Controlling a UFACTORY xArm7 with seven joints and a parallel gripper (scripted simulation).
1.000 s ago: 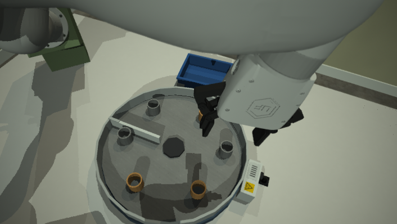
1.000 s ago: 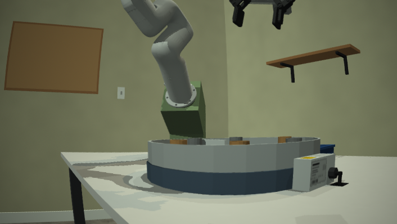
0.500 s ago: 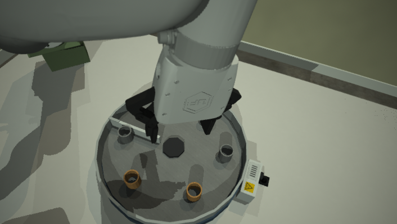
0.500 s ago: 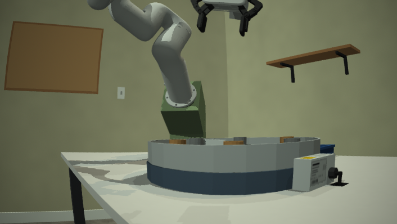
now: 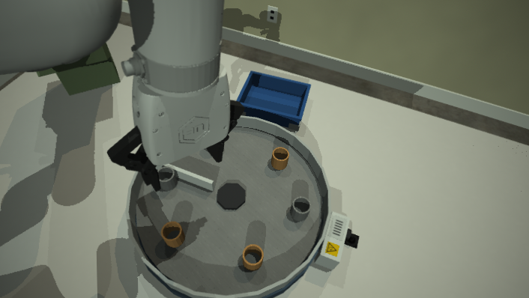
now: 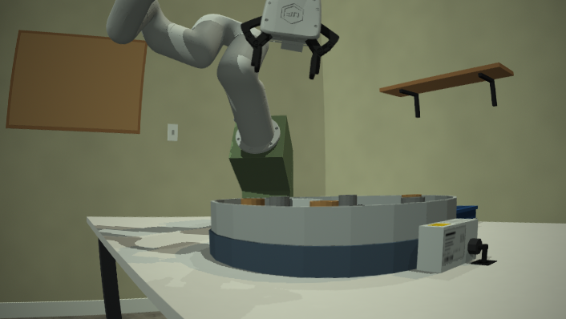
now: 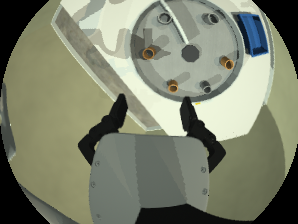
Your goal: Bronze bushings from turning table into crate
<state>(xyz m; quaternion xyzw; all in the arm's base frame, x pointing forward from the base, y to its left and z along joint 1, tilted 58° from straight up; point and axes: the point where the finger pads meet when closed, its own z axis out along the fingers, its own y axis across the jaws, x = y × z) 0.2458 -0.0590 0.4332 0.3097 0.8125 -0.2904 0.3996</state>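
Note:
The round turning table [image 5: 228, 210] holds three bronze bushings, one at the far right [image 5: 280, 158], one at the front left [image 5: 172, 233] and one at the front [image 5: 252, 257]. Steel bushings stand at the right [image 5: 300, 208] and at the left [image 5: 167, 179], the left one partly hidden by a finger. The blue crate [image 5: 275, 97] sits behind the table and looks empty. My gripper [image 6: 285, 60] is open and empty, high above the table. In the wrist view my gripper [image 7: 154, 101] shows the table [image 7: 188, 51] and the crate [image 7: 253, 32] far below.
A white bar [image 5: 191, 177] lies across the table's left half, and a black hub [image 5: 231, 195] sits at its centre. A grey control box [image 5: 332, 240] with a warning label is fixed at the table's right rim. The green arm base [image 6: 264, 160] stands behind.

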